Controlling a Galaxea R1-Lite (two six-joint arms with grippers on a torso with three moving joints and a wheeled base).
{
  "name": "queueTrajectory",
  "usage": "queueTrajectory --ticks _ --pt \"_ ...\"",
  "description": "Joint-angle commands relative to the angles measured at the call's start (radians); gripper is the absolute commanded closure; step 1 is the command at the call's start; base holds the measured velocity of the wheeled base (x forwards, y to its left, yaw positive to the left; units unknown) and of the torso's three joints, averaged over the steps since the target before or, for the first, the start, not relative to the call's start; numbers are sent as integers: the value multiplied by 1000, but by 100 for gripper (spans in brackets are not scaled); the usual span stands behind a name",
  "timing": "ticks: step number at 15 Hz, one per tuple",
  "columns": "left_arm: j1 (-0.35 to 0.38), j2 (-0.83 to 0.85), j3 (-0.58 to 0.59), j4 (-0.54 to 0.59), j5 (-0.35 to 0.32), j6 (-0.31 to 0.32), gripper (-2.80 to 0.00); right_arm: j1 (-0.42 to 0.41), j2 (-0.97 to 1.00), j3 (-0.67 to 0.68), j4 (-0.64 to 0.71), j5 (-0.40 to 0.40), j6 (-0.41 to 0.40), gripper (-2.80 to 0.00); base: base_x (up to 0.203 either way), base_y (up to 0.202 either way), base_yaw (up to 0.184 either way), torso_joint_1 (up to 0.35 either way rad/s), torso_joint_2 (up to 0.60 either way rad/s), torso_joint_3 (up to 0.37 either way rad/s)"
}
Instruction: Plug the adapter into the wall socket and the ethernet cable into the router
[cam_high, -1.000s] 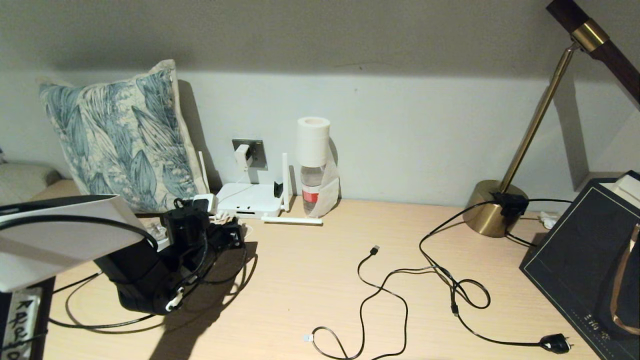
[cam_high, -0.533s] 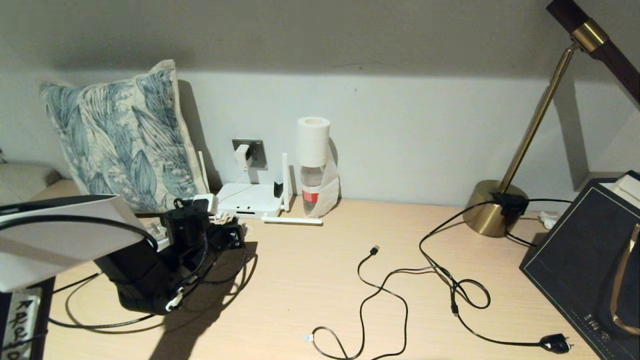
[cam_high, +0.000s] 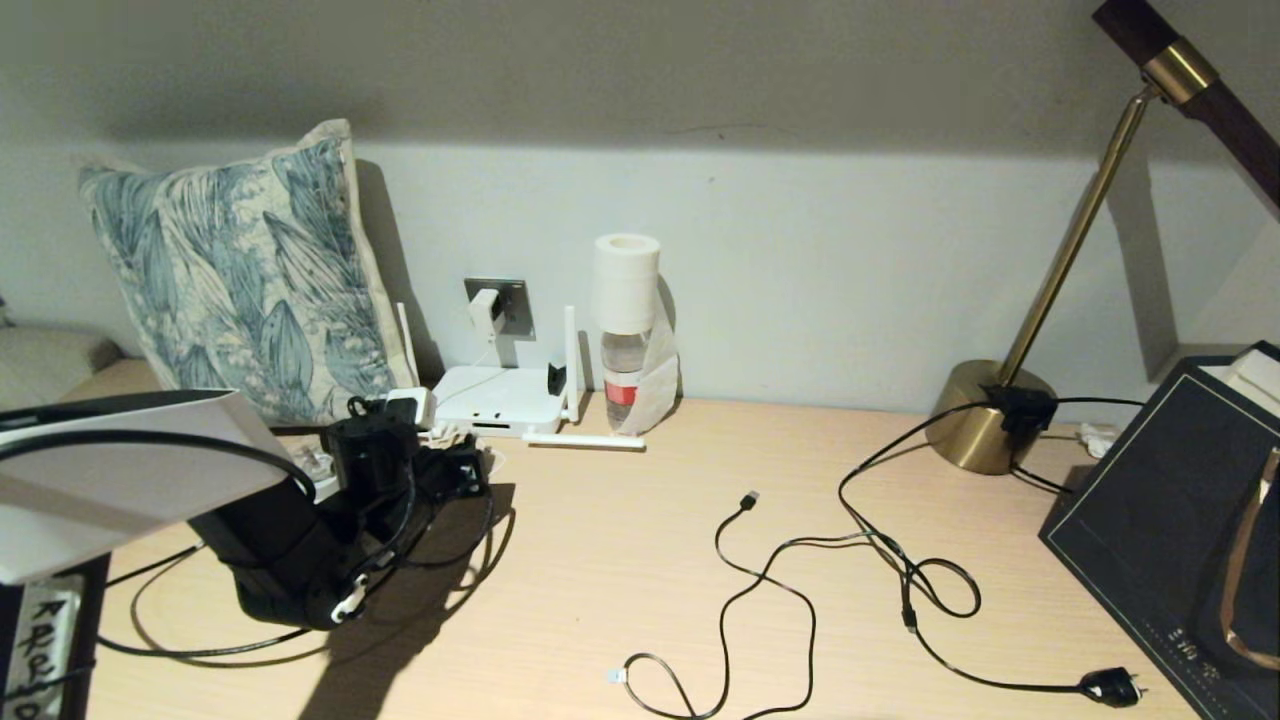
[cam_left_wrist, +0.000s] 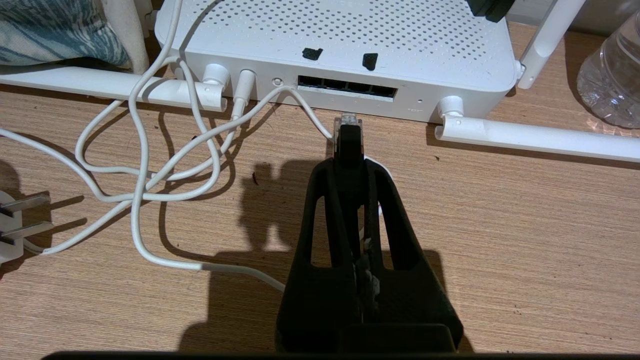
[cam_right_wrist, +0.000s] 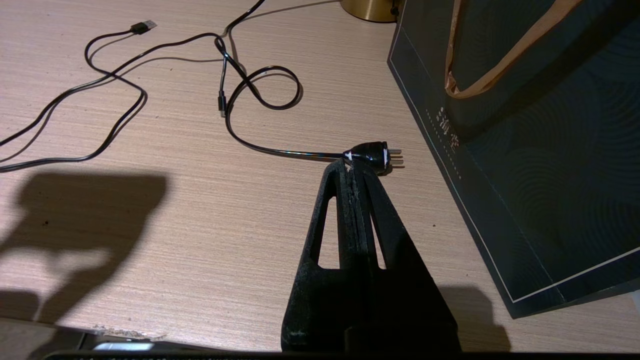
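The white adapter (cam_high: 487, 312) sits in the grey wall socket (cam_high: 518, 305), its thin cord dropping to the white router (cam_high: 497, 400). My left gripper (cam_left_wrist: 350, 167) is shut on the white ethernet cable (cam_left_wrist: 348, 145), just in front of the router (cam_left_wrist: 350, 40). The cable's clear clip plug (cam_left_wrist: 348, 120) points at the row of dark ports (cam_left_wrist: 347, 88) and stands a short way off, not inserted. The cable's slack loops on the desk (cam_high: 200, 652). My right gripper (cam_right_wrist: 352, 167) is shut and empty, low over the desk beside a black plug (cam_right_wrist: 371, 151).
White cords (cam_left_wrist: 150, 165) tangle left of the ports, beside a loose white pronged plug (cam_left_wrist: 12, 225). One antenna (cam_left_wrist: 530, 137) lies flat. A bottle under a paper roll (cam_high: 625, 340), pillow (cam_high: 240, 270), lamp base (cam_high: 985, 415), dark bag (cam_high: 1170, 520) and thin black cables (cam_high: 770, 580) are around.
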Motion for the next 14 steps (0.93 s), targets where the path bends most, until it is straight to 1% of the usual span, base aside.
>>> queueTrajectory --ticks 1,14 --pt "0 0 0 -7 1 -1 0 0 0 0 1 0 0 0 0 0 0 0 0 0" --pt "0 0 0 -7 1 -1 0 0 0 0 1 0 0 0 0 0 0 0 0 0"
